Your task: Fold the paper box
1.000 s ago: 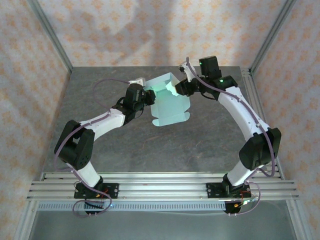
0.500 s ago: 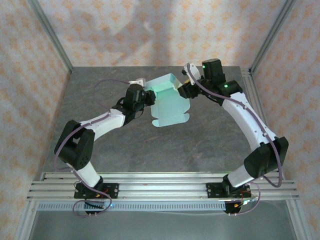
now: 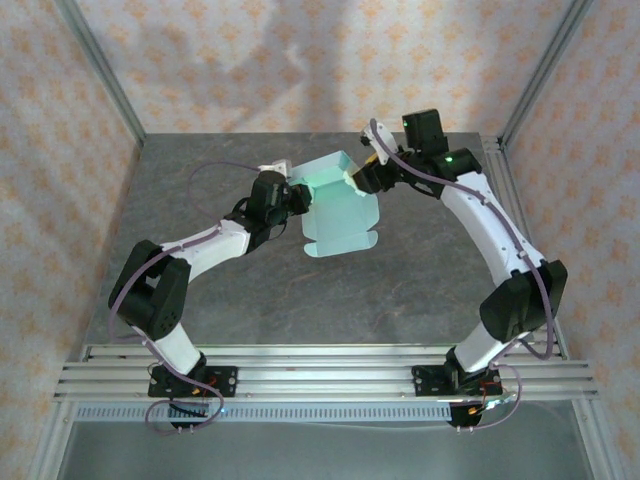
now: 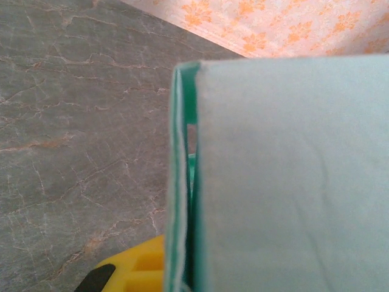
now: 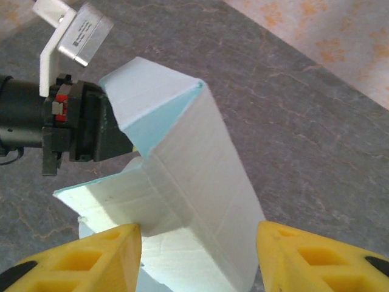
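We judge the fold roughly half done. The paper box (image 3: 340,205) has one panel raised into a ridge, while its near flaps lie flat and its sides are not yet closed. It is toward the bench's (image 3: 250,290) far edge, midway across. Our left hand (image 3: 297,195) pinches its left edge, and our right hand (image 5: 197,249) is spread astride the ridge.

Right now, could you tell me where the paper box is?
Top view: the paper box is mid-table, its left edge pinched by the left gripper, the right gripper open at its right side flap.
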`<state>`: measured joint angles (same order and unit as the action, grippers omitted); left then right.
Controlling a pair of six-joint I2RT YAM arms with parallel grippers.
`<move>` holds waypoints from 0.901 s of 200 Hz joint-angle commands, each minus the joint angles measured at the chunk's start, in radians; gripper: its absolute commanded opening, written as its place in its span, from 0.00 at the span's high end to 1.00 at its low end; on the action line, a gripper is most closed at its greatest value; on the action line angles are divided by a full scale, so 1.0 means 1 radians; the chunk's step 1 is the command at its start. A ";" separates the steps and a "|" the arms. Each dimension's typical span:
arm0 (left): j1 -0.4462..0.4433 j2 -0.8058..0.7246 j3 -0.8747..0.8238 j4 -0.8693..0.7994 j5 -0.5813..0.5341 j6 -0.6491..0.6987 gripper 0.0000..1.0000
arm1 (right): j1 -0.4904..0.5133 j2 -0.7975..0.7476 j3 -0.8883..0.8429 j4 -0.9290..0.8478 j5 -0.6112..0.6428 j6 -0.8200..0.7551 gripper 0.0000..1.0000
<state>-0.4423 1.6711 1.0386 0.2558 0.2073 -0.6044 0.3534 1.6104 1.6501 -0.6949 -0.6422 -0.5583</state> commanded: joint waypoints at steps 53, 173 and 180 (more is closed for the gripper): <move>0.011 -0.030 0.002 0.038 0.041 0.001 1.00 | 0.098 0.015 -0.057 0.136 0.138 0.026 0.58; 0.011 -0.033 0.012 0.025 0.043 0.009 1.00 | 0.180 -0.023 -0.179 0.421 0.486 0.005 0.64; 0.011 -0.033 0.011 0.025 0.040 0.009 1.00 | 0.180 -0.029 -0.184 0.422 0.469 0.010 0.63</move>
<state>-0.4255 1.6707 1.0386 0.2462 0.2291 -0.6029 0.5243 1.6104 1.4776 -0.3191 -0.2020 -0.5407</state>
